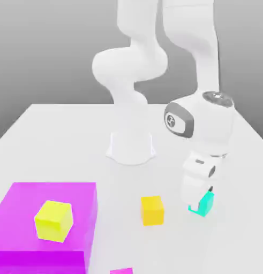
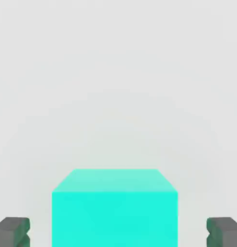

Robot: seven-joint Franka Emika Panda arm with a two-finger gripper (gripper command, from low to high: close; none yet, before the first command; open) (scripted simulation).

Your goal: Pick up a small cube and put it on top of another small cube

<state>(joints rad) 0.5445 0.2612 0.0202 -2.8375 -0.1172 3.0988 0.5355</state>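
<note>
Gripper (image 1: 201, 202) points down at the table (image 1: 58, 123), low over the near right part of the surface. In the hand view the 2 fingers (image 2: 13, 232) stand on either side of the teal cube (image 2: 114, 207), each with a clear strip of table showing between pad and cube face. So: jaws apart, straddling the cube, nothing gripped yet as far as I can see.

The teal cube (image 1: 204, 203) rests on the table directly under the hand, centred between the pads and square to them, so the closing line runs across 2 flat opposite faces. Judgement: the grasp needs only a straight close, no sideways correction.

The orange-yellow cube (image 1: 152, 210) sits near, to the exterior view's left of the teal cube, apart from it and at about the same depth. Judgement: the carry after lifting is a short leftward one.

Farther left, a yellow-green cube (image 1: 53, 220) sits on a magenta block (image 1: 74, 198), well apart from both.
</note>
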